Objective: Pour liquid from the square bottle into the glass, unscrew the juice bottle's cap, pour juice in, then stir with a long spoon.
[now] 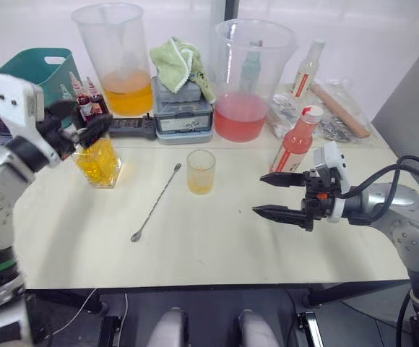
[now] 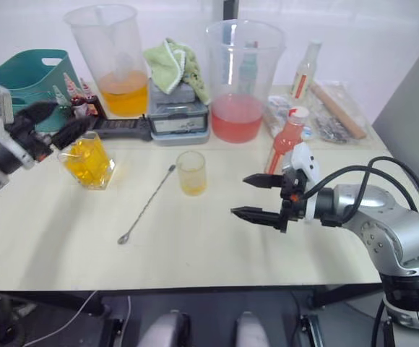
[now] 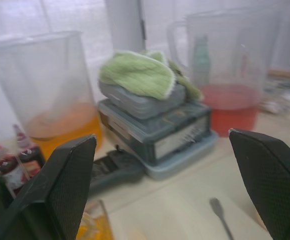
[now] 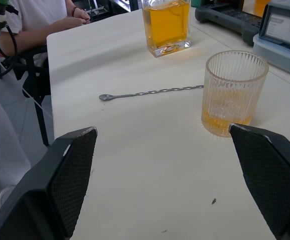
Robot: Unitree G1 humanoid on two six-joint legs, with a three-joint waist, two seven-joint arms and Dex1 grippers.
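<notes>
Right tool [image 1: 272,196], fingers spread, hovers just beside the juice bottle [image 1: 295,145].

The glass [image 2: 191,173] stood mid-table, holding a little yellow liquid; long spoon [image 2: 147,204] lay just left of it; right gripper [image 2: 255,195] hovered open to its right; juice bottle [image 2: 284,139] stood behind that gripper.
</notes>
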